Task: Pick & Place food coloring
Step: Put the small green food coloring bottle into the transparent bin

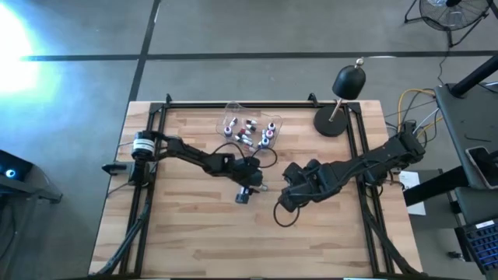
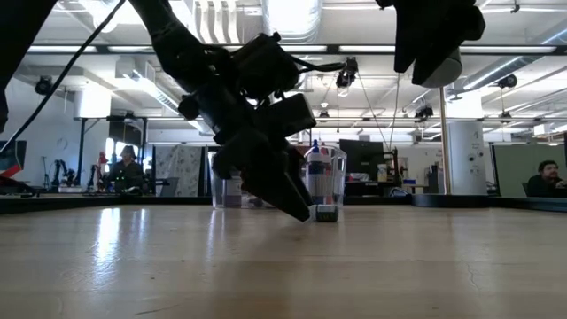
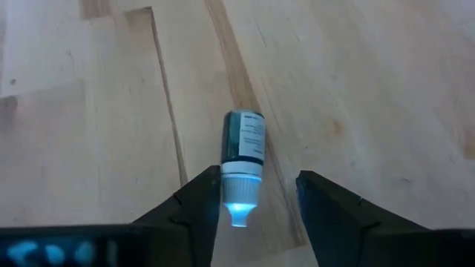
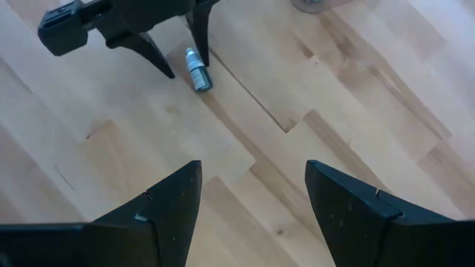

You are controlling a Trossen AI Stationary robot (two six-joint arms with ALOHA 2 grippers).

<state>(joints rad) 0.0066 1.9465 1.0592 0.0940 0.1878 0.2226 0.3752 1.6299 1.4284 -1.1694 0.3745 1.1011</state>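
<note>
One food coloring bottle, dark green with a pale cap, lies on its side on the wood table, just near of the clear tub. The tub holds several more bottles. My left gripper is open and low over the lying bottle, one finger on each side of its cap end. In the low view the left gripper reaches down to the table beside the bottle. My right gripper is open and hovers to the right of it, raised, touching nothing. My left gripper comes at the bottle slanting down from the table's left, its fingers lying along the bottle. The bottle's pale cap lies close against one finger. I cannot tell whether they touch. The bottle rests flat on the table.
A black lamp-like object on a round base stands at the far right of the table. A black metal frame runs along the far edge and the sides. Bare wood lies toward the near edge. People sit in the room beyond.
</note>
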